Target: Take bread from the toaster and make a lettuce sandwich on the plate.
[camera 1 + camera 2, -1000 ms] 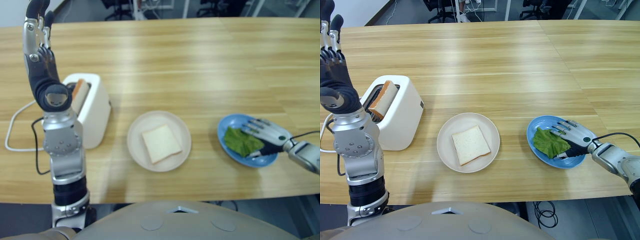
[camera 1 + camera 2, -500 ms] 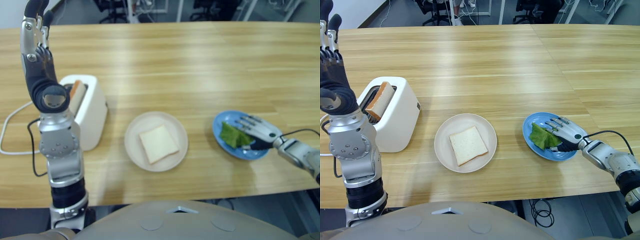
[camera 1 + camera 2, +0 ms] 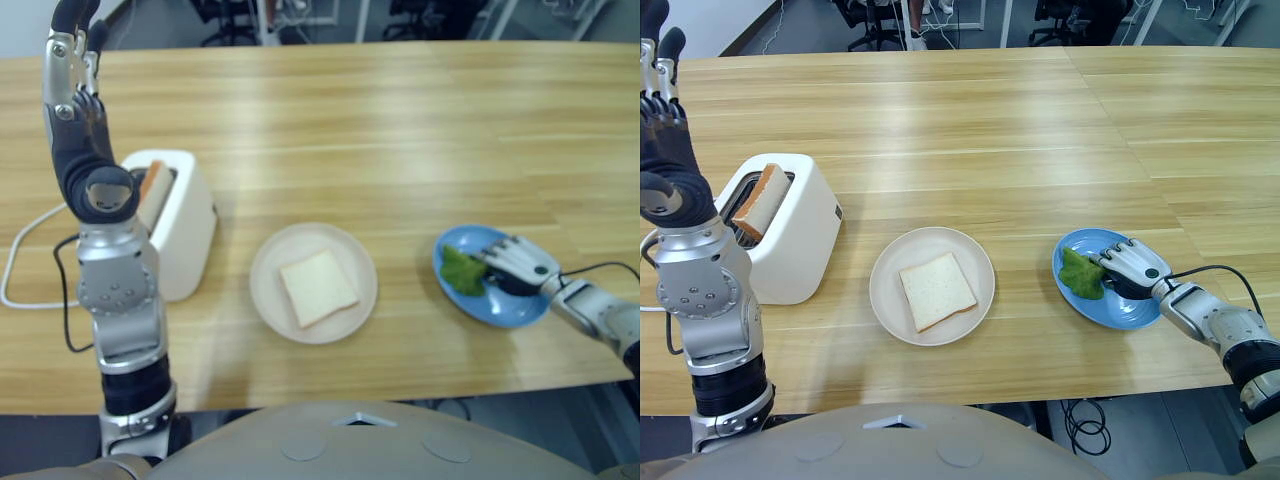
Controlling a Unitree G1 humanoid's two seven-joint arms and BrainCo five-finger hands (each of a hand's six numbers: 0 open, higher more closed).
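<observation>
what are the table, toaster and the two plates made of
Table: wood or wood-look laminate, satin; grain lines and plank seams.
Toaster: probably white plastic, smooth, matte.
Cream plate: ceramic or melamine, faint sheen.
Blue plate: glossy, ceramic or plastic, unclear.

I'm looking at a left arm (image 3: 120,290) of silver-grey cylinders dotted with small screws, black-banded low down, a dark, silver-backed left robot hand (image 3: 72,95), and a silver, black-palmed right robot hand (image 3: 1130,268) trailing a thin black cable (image 3: 1220,267).
</observation>
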